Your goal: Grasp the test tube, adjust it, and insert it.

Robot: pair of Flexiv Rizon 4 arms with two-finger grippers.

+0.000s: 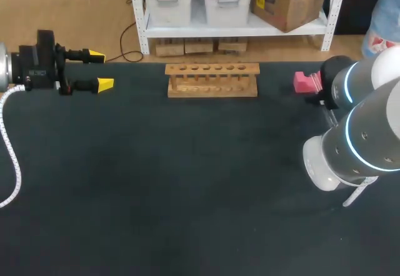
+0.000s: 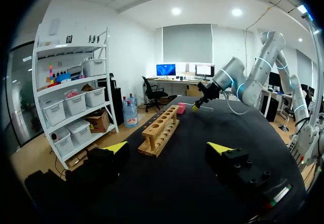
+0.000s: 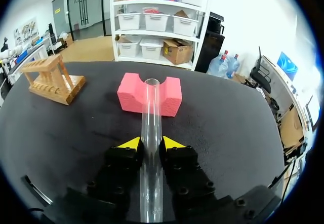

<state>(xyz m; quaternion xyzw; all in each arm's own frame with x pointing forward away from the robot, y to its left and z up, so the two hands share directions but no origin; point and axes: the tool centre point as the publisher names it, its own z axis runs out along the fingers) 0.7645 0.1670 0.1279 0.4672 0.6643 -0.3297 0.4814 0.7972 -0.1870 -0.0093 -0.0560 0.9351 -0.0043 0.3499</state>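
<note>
Head view first: at the far left the left hand [image 1: 100, 70] hangs over the tabletop [image 1: 187, 182] with its two yellow fingertips spread wide and nothing between them. It is well apart from everything else, likely parked so the middle is free for the other arm. Right of it, at the far edge, stands one wooden rack [image 1: 212, 79] with a single row of holes along its top; I cannot count them surely. Further right sits one pink foam block [image 1: 303, 82] with a notch in its upper face, probably a rest for re-seating the tube. At the far right, the right hand [image 3: 152, 144] is closed on the one test tube [image 3: 152, 112]. The tube lies lengthwise between the fingers, its open end pointing towards the block, so it seems to need turning upright before insertion.
</note>
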